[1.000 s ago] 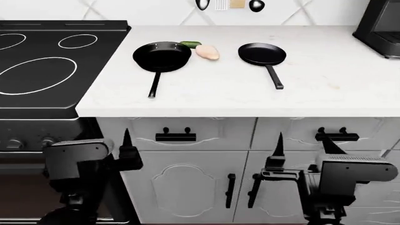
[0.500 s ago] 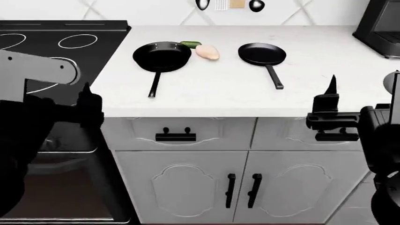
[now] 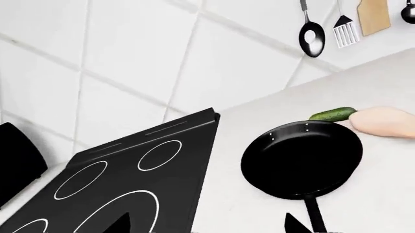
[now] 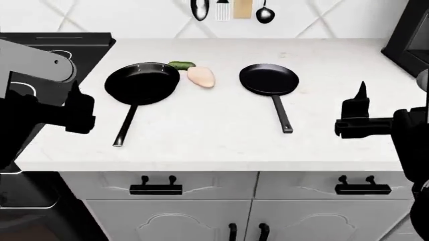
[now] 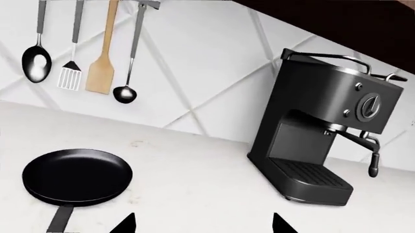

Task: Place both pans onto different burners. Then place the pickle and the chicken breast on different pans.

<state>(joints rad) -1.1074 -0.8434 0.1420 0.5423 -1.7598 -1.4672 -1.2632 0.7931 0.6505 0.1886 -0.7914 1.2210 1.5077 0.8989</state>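
Two black pans lie on the white counter. The left pan points its handle at the front edge, and so does the right pan. Between them the green pickle lies behind the pale chicken breast. The stovetop is mostly hidden by my left arm; the left wrist view shows its large burner ring and another ring. My left gripper hangs open over the stove's edge. My right gripper is open above the counter, right of the right pan.
A black coffee machine stands at the counter's back right. Utensils hang on the tiled wall. White cabinets with black handles are below the counter's front edge.
Both arms rose from in front of the cabinets to counter height. The head view moved closer and to the right, so the stove slid toward the left edge.
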